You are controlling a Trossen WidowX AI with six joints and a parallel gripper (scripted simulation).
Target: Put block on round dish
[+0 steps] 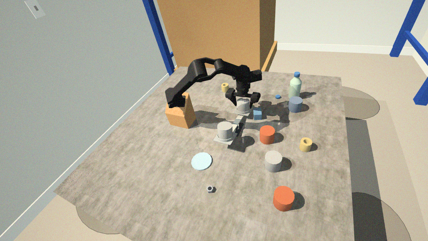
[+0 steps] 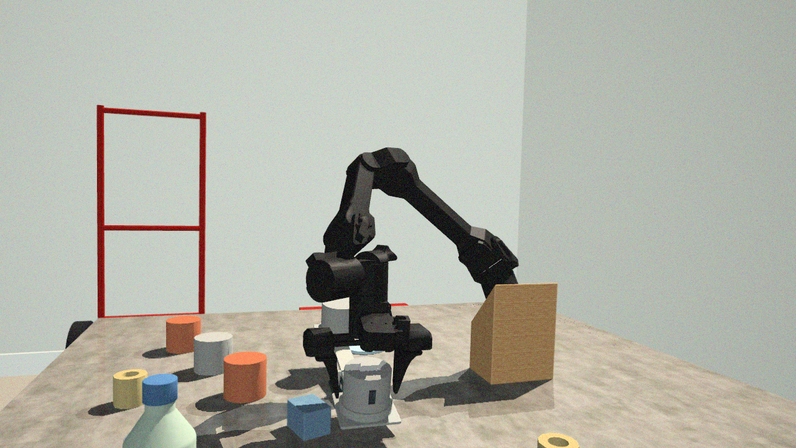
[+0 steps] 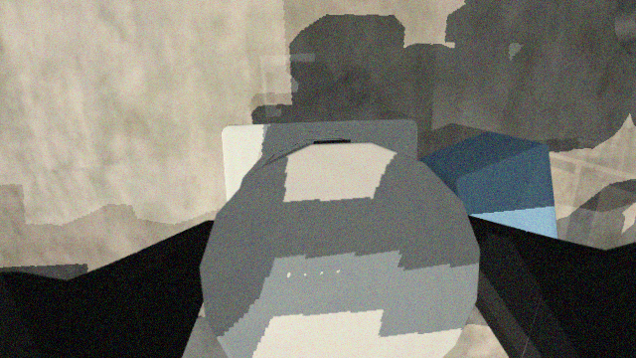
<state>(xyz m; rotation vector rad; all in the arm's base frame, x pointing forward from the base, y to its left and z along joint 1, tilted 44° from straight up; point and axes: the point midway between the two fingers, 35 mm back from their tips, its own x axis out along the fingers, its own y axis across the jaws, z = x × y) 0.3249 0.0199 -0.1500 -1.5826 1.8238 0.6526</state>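
My gripper (image 1: 243, 106) (image 2: 366, 394) is open, pointing down, with its fingers on either side of the grey cup (image 1: 242, 103) (image 2: 364, 384) (image 3: 338, 224) at the balance's end farther from the dish. That cup has a small dark slot in its side. The other grey cup (image 1: 224, 130) (image 2: 335, 316) stands on the end nearer the dish. The balance (image 1: 238, 119) (image 3: 242, 144) is tilted: the dish-side end is raised, the gripper's end low. The pale round dish (image 1: 201, 161) (image 2: 364, 352) lies flat, with nothing on it. The hidden block is not visible.
A blue cube (image 1: 257, 114) (image 2: 307, 417) (image 3: 507, 184) stands close beside the gripped-around cup's end. Orange cylinders (image 1: 266, 135) (image 1: 283, 198), a grey cylinder (image 1: 273, 161), a blue-grey cylinder (image 1: 295, 104) and a bottle (image 1: 294, 88) stand to the right in the top view. A wooden block (image 1: 180, 115) (image 2: 517, 334) stands by the arm's base.
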